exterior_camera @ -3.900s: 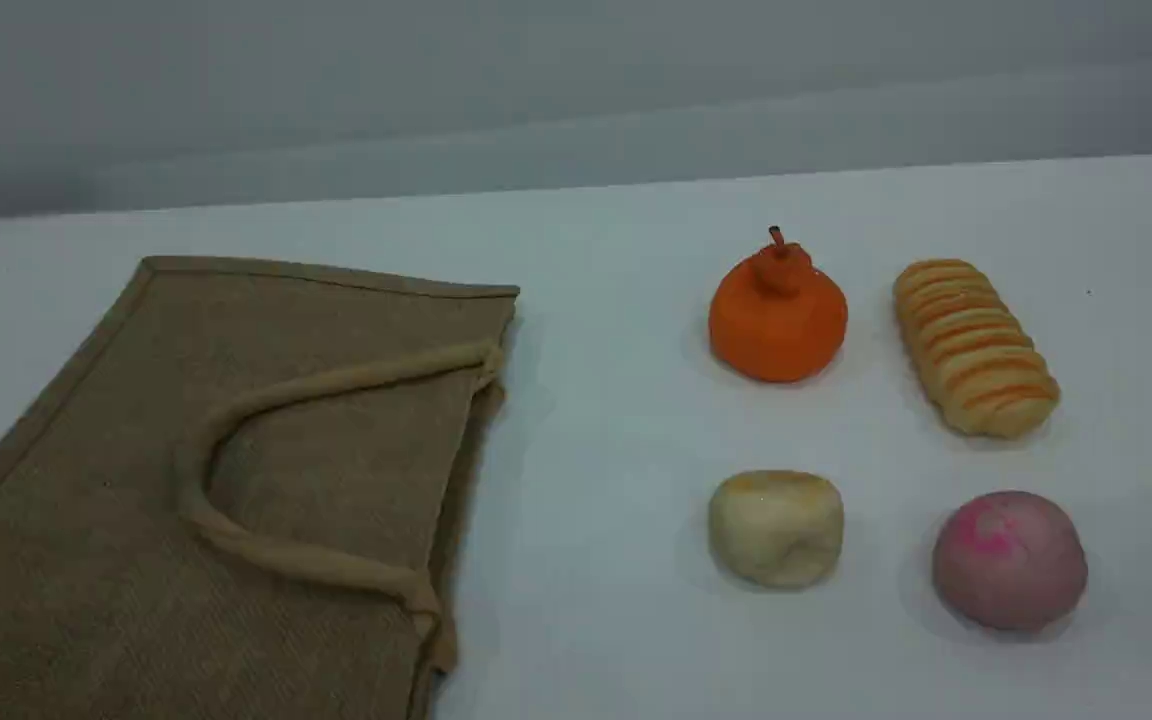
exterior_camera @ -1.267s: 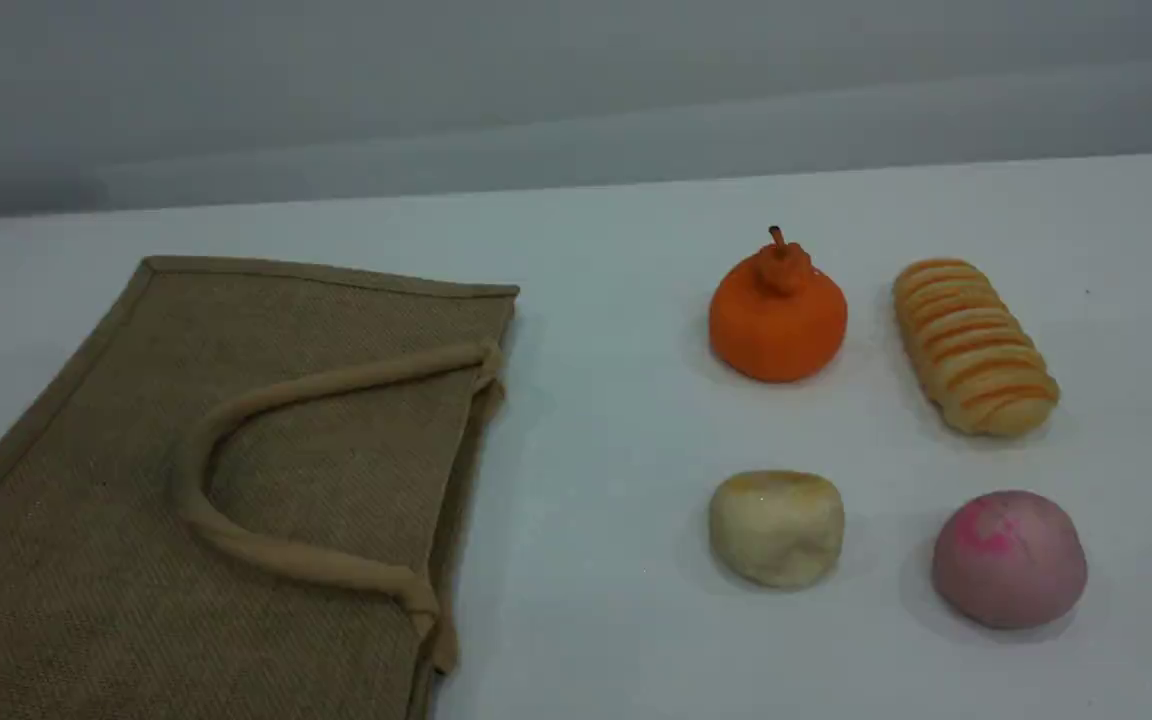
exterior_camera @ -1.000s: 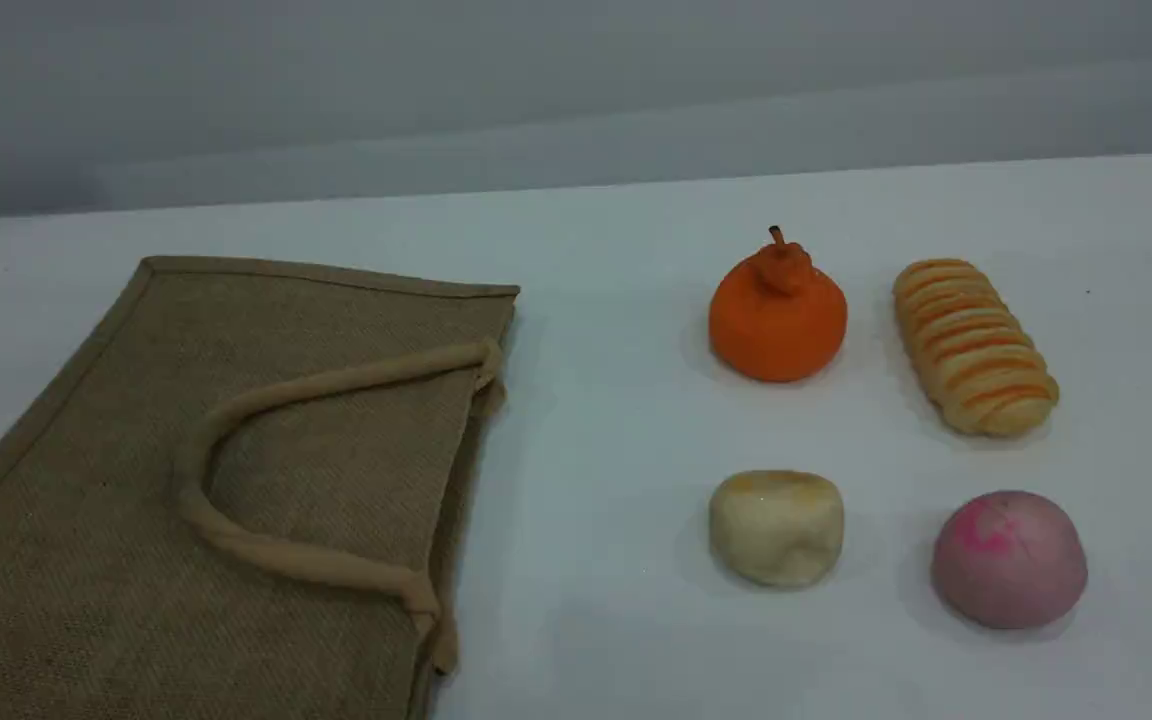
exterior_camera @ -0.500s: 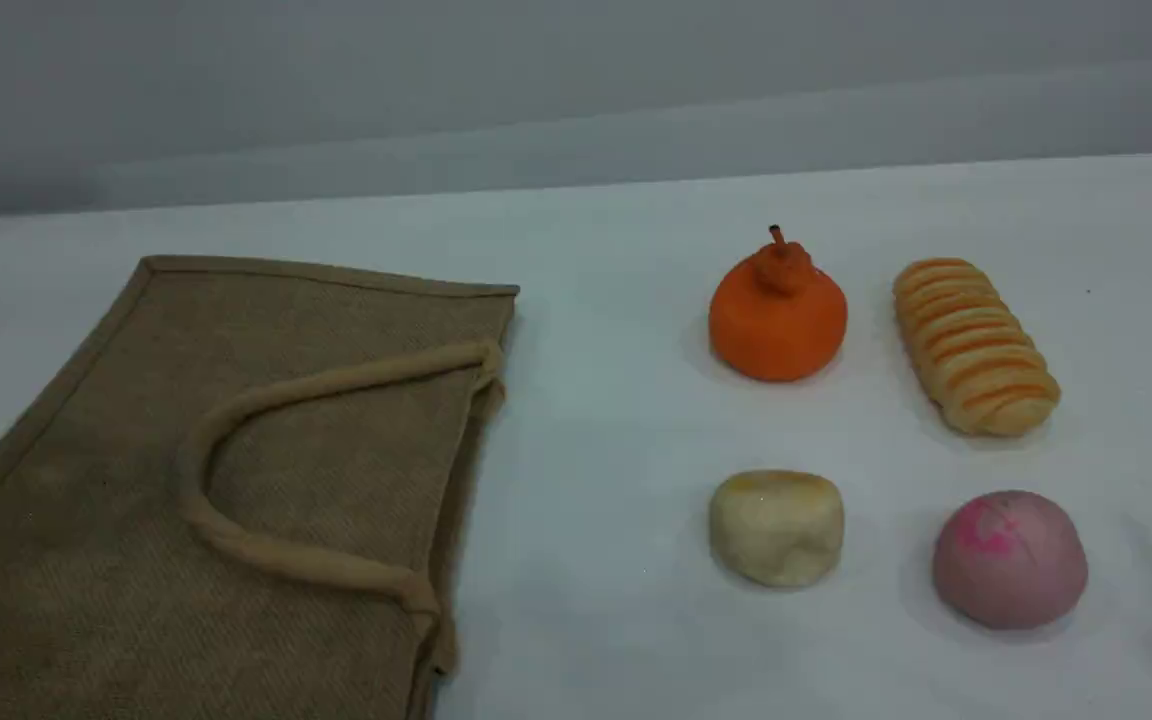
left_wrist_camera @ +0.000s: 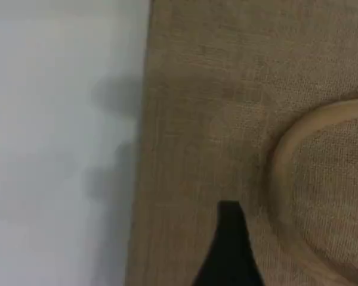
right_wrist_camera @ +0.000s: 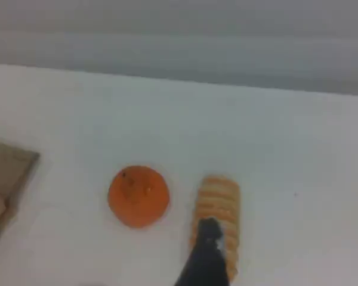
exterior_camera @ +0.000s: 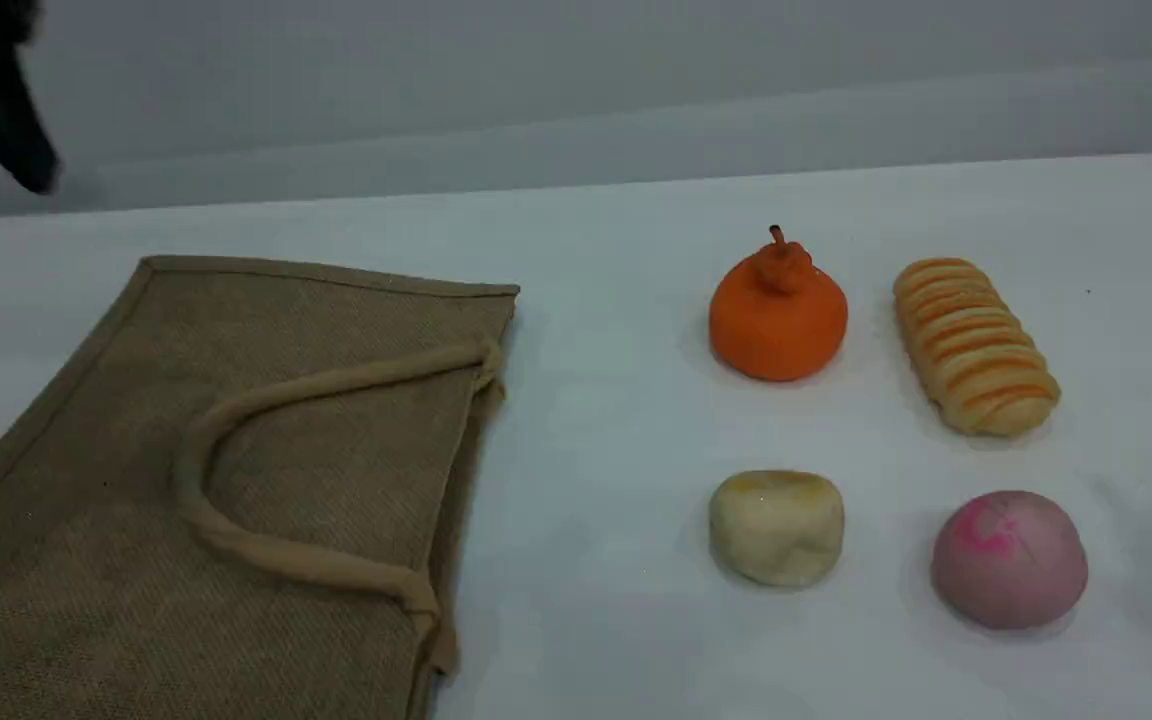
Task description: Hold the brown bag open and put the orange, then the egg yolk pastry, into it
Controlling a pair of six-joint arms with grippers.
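Plainly, nothing of the task is done yet. The brown bag (exterior_camera: pixel 76 560) lies flat and closed on the left of the counter (exterior_camera: pixel 596 450), its mouth edge turned toward the food and one rope handle (exterior_camera: pixel 336 381) lying on its upper panel. The orange (exterior_camera: pixel 777 320) sits well apart to the right, just beside a ridged loaf (exterior_camera: pixel 976 347). The egg yolk pastry (exterior_camera: pixel 776 527) sits nearer the camera, beside a pink bun (exterior_camera: pixel 1009 560). The left end effector (left_wrist_camera: pixel 230 250) hangs over the bag close to the handle's curve, spread wide and holding nothing. Its view is blurred, but it is well clear of the fabric. The right end effector (right_wrist_camera: pixel 206 256) is held high and well back from the loaf, just right of the orange, also wide and empty. Opening the bag, then both placements, orange first, are all left to do.
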